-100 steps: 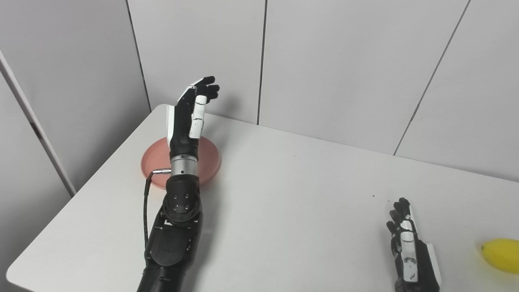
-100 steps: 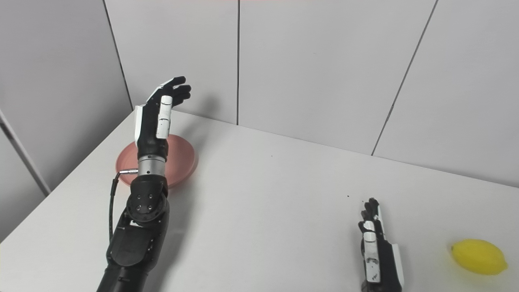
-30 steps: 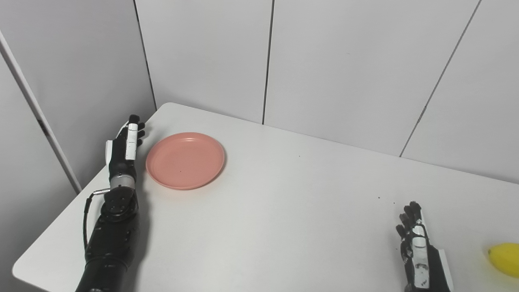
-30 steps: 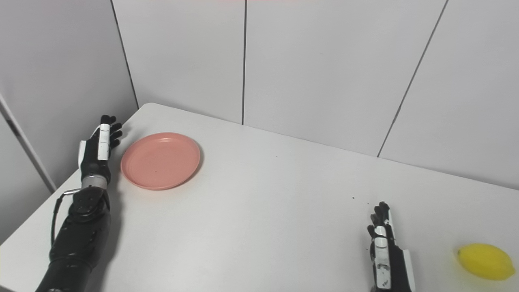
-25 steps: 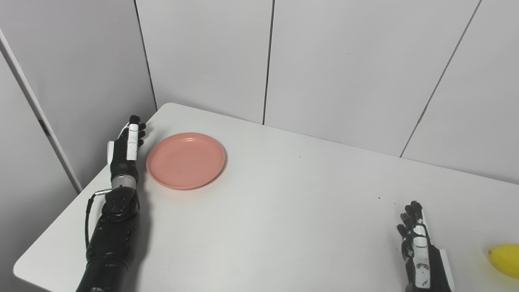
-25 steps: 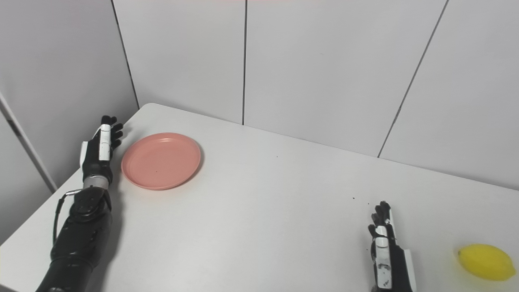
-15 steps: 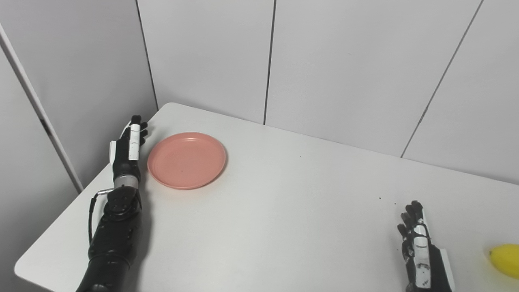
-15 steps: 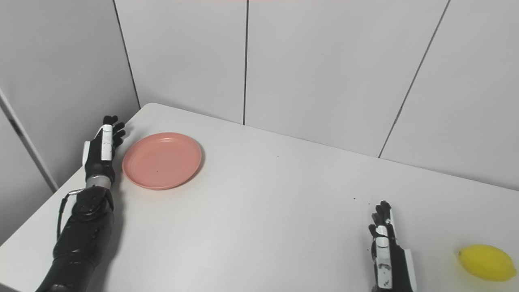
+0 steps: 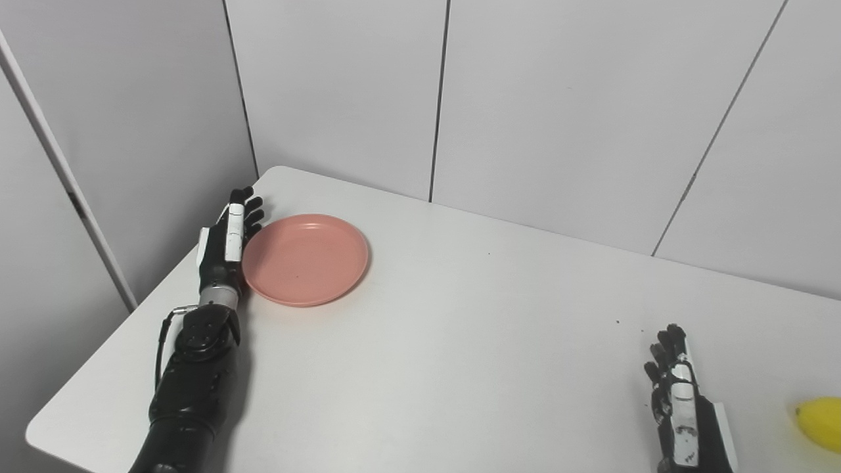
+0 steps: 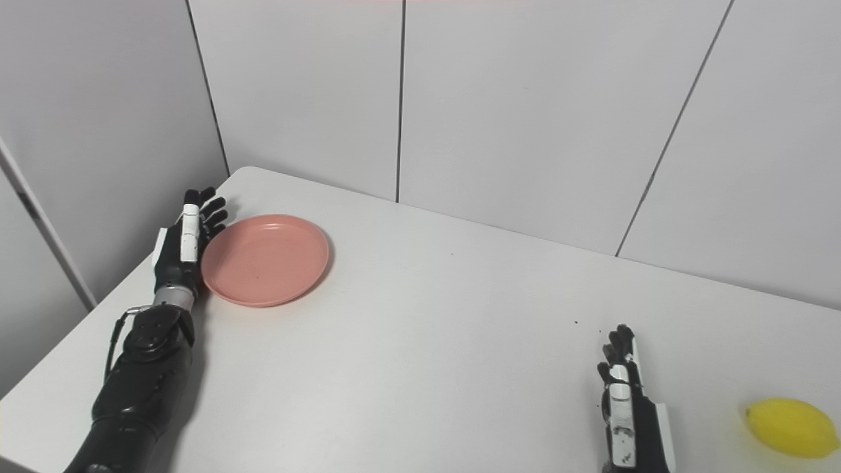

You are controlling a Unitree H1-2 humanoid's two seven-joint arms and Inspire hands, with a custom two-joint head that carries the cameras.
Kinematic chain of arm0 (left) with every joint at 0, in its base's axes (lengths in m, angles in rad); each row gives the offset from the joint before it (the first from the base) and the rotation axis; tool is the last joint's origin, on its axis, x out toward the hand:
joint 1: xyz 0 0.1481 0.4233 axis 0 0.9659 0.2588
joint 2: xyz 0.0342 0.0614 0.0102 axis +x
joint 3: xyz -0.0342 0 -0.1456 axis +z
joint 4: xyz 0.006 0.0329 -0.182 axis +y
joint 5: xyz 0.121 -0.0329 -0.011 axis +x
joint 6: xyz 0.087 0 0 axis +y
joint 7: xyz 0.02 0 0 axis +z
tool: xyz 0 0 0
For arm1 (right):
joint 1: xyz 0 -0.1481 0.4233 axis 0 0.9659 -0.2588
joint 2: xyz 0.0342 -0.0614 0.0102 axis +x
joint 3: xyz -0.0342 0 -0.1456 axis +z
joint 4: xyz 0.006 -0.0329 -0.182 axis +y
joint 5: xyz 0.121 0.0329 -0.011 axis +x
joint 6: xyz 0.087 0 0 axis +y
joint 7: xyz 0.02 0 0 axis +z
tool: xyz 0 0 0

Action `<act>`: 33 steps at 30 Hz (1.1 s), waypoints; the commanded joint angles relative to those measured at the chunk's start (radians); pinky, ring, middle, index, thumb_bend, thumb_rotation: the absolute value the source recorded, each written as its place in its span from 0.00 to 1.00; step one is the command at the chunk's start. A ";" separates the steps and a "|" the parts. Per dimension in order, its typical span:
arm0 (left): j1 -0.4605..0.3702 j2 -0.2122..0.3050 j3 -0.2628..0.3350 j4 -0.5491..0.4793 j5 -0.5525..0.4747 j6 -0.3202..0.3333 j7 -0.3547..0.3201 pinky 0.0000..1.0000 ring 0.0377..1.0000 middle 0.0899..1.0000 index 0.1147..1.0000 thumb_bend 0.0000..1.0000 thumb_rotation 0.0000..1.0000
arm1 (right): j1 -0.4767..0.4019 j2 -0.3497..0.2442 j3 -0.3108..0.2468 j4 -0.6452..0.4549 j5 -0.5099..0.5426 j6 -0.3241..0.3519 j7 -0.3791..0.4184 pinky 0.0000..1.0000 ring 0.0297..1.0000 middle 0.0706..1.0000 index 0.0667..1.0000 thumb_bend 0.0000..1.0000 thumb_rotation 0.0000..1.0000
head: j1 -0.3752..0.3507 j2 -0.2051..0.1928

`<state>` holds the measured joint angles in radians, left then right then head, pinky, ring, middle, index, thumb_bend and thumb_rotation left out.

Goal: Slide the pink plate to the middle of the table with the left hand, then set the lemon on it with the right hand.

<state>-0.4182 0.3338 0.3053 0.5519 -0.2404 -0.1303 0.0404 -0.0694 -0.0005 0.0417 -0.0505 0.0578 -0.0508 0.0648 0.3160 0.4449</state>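
Note:
The pink plate [image 9: 305, 258] lies empty near the table's far left corner. My left hand [image 9: 225, 244] stands on edge on the table, open, its palm side right against the plate's left rim. The yellow lemon [image 10: 791, 419] rests on the table at the right edge of both views. My right hand [image 10: 624, 401] lies open on the table at the bottom right, a short way left of the lemon and holding nothing.
The white table [image 9: 460, 341] has grey wall panels [image 9: 558, 98] behind it and on the left. Its left edge runs just beside my left forearm [image 9: 187, 381]. A few dark specks [image 9: 617, 322] lie near my right hand.
My left hand came down from above the plate to the table on the plate's left, then moved right up to its rim. The right hand and the lemon stayed put.

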 commanded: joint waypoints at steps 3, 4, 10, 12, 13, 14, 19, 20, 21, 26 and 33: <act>-0.026 -0.004 -0.009 -0.032 -0.045 0.022 -0.067 0.89 0.88 0.86 0.83 0.82 1.00 | -0.021 0.002 -0.006 -0.036 0.009 0.002 0.000 1.00 1.00 1.00 1.00 0.65 1.00 | 0.003 0.005; -0.027 -0.006 -0.010 -0.035 -0.052 0.024 -0.074 0.89 0.88 0.86 0.83 0.82 1.00 | -0.022 0.001 -0.007 -0.035 0.010 0.001 0.001 1.00 1.00 1.00 1.00 0.65 1.00 | 0.004 0.007; -0.026 -0.015 -0.019 -0.057 -0.074 0.047 -0.101 0.87 0.87 0.85 0.83 0.83 1.00 | -0.025 -0.001 -0.007 -0.038 0.011 0.007 0.002 1.00 1.00 1.00 1.00 0.67 1.00 | 0.004 0.009; -0.026 -0.019 -0.019 -0.060 -0.077 0.054 -0.104 0.87 0.87 0.85 0.83 0.83 1.00 | -0.026 0.000 -0.008 -0.038 0.008 0.006 -0.001 1.00 1.00 1.00 1.00 0.67 1.00 | 0.005 0.010; -0.027 -0.021 -0.019 -0.061 -0.079 0.060 -0.107 0.86 0.87 0.85 0.83 0.82 1.00 | -0.027 0.001 -0.009 -0.038 0.007 0.006 -0.003 1.00 1.00 1.00 1.00 0.67 1.00 | 0.005 0.011; -0.026 -0.022 -0.021 -0.064 -0.079 0.065 -0.111 0.86 0.87 0.85 0.83 0.82 1.00 | -0.027 0.001 -0.010 -0.039 0.008 0.007 -0.003 1.00 1.00 1.00 1.00 0.67 1.00 | 0.005 0.011; -0.021 -0.037 -0.037 -0.094 -0.069 0.090 -0.121 0.87 0.87 0.85 0.83 0.83 1.00 | -0.030 0.003 -0.010 -0.036 0.012 0.003 0.001 1.00 1.00 1.00 1.00 0.66 1.00 | -0.003 0.012; -0.019 -0.041 -0.043 -0.104 -0.066 0.096 -0.123 0.88 0.87 0.86 0.83 0.83 1.00 | -0.031 0.002 -0.009 -0.035 0.012 0.000 0.002 1.00 1.00 1.00 1.00 0.65 1.00 | -0.003 0.012; -0.017 -0.044 -0.049 -0.113 -0.063 0.101 -0.123 0.88 0.87 0.86 0.83 0.83 1.00 | -0.031 0.001 -0.009 -0.035 0.010 -0.001 0.002 1.00 1.00 1.00 1.00 0.65 1.00 | -0.003 0.012; -0.014 -0.056 -0.085 -0.144 -0.045 0.118 -0.125 0.89 0.89 0.87 0.84 0.84 1.00 | -0.030 0.000 -0.008 -0.034 0.012 0.000 0.005 1.00 1.00 1.00 1.00 0.67 1.00 | -0.011 0.020; -0.016 -0.088 -0.112 -0.182 -0.031 0.144 -0.122 0.88 0.88 0.86 0.83 0.84 1.00 | -0.031 -0.003 -0.006 -0.031 0.004 -0.006 0.006 1.00 1.00 1.00 1.00 0.67 1.00 | -0.040 0.043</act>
<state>-0.4073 0.2527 0.2087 0.4080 -0.2818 0.0046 -0.0638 -0.0744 -0.0010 0.0360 -0.0504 0.0591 -0.0495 0.0659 0.2839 0.4846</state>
